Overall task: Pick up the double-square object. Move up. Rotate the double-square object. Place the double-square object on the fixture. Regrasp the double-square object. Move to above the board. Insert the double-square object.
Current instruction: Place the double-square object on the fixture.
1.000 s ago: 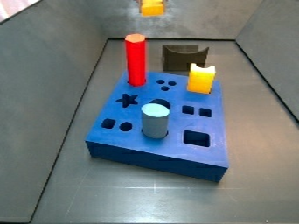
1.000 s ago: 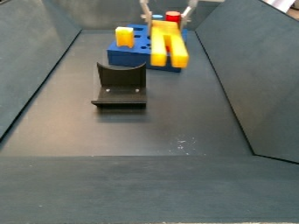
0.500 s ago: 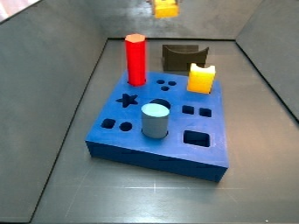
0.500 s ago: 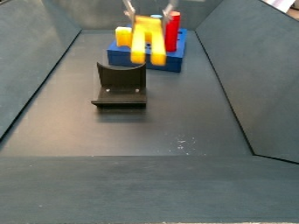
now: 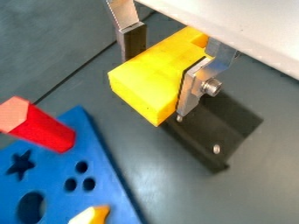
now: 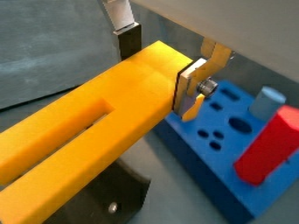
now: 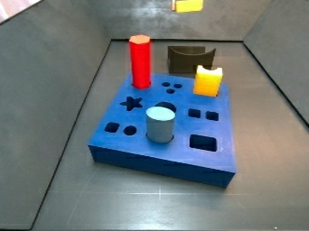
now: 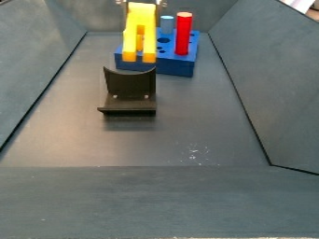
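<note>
Aloft, end effector (image 5: 162, 72) clamps unlabelled double-square object (image 8: 138, 32).

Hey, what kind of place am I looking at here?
Probably a robot test cell for peg insertion: a grey walled bin, a blue board with shaped holes and pegs, a dark fixture, and the hand holding the yellow double-square object above them.

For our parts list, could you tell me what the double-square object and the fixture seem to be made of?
The double-square object, held in the end effector above the fixture: probably plastic, uniform matte yellow. Fixture: possibly dark metal, with a screw head in its flat base plate.
</note>
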Controlling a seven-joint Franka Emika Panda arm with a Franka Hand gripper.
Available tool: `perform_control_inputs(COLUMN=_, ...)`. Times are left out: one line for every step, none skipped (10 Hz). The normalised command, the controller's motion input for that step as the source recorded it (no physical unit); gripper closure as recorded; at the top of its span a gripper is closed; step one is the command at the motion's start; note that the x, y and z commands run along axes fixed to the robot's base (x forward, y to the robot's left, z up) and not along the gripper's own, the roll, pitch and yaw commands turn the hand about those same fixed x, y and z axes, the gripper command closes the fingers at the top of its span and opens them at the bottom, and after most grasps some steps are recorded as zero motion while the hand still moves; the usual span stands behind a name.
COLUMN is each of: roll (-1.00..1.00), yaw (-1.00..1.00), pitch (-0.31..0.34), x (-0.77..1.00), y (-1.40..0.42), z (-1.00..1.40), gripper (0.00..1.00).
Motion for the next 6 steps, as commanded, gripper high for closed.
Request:
perform_control_inputs(roll=-1.0, yaw=-0.09, pitch=0.145, x=0.4, y=0.02, z=0.0, gripper=1.0)
perform_control_inputs(roll=-1.0, yaw=-0.09, pitch=0.149, x=0.3, y=0.03, z=0.0, gripper=1.0)
perform_control_inputs(roll=-1.0, yaw=-0.11, pitch=0.154, x=0.16, y=0.03, z=0.0, gripper=1.0)
perform_control_inputs(roll=-1.0, yaw=-0.12, pitch=0.154, x=0.07, y=0.03, z=0.0, gripper=1.0)
perform_control_inputs(roll=-1.0, yaw=-0.14, pitch=0.14, x=0.04, y=0.04, z=0.0, gripper=1.0)
perform_control_inputs(roll=-1.0, yaw=-0.17, pitch=0.135, x=0.04, y=0.03, z=-0.01, gripper=1.0)
